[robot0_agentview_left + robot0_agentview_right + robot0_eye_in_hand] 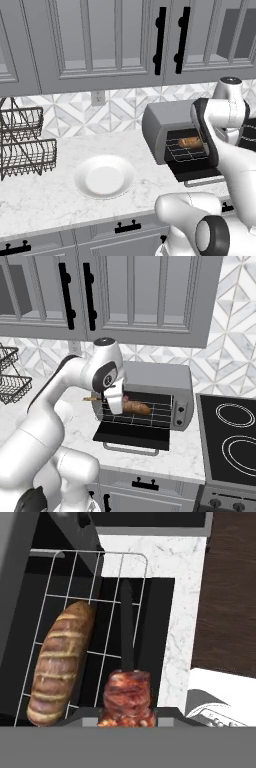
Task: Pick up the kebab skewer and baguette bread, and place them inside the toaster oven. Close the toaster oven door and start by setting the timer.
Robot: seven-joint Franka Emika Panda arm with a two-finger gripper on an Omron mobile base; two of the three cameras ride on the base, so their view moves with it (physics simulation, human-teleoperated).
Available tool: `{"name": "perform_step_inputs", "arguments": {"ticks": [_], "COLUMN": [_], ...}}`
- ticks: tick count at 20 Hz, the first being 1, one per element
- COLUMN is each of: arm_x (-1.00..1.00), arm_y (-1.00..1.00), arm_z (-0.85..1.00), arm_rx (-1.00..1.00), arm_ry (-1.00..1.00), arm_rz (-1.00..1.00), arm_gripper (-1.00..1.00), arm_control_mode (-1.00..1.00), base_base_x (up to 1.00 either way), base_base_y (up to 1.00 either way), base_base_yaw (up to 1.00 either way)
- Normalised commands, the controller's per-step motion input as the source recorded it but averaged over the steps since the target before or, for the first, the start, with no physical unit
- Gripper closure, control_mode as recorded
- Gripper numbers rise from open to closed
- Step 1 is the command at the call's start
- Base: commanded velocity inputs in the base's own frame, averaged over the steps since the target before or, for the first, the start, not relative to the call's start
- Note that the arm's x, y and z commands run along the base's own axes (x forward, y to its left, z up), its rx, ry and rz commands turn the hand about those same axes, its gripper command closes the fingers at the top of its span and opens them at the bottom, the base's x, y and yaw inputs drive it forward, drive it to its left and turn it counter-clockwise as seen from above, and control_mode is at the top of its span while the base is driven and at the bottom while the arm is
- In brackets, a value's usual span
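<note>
The kebab skewer (pixel 126 699) is hanging over the wire rack (pixel 80 577) of the toaster oven (pixel 155 376), pinched by the gripper (pixel 116 401), whose jaws are closing on its meat. The baguette bread (pixel 59 662) is lying on that rack beside it. The toaster oven door (pixel 132 434) is lying folded down, open.

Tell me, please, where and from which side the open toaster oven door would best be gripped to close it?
Grip the toaster oven door by its silver bar handle, which runs along the door's front edge. The door lies folded down flat over the counter, so the handle sticks out toward the robot. Coming from the front and slightly below, with fingers across the bar, looks best for lifting it shut.
</note>
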Motion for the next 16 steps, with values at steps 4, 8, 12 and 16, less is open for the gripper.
{"name": "perform_step_inputs", "arguments": {"ticks": [4, 8, 12, 16], "arm_x": [0.26, 0.19, 0.21, 0.45], "arm_y": [-0.34, -0.21, -0.19, -0.11], "arm_z": [-0.41, -0.48, -0.50, -0.25], "arm_rx": [0.03, 0.03, 0.02, 0.01], "arm_ry": [-0.03, 0.00, 0.00, 0.00], "arm_rz": [0.00, 0.00, 0.00, 0.00], "arm_gripper": [1.00, 1.00, 1.00, 1.00], "arm_control_mode": [-1.00, -1.00, -1.00, -1.00], "base_base_x": [0.00, 0.00, 0.00, 0.00], "base_base_y": [0.00, 0.00, 0.00, 0.00], "base_base_yaw": [0.00, 0.00, 0.00, 0.00]}}
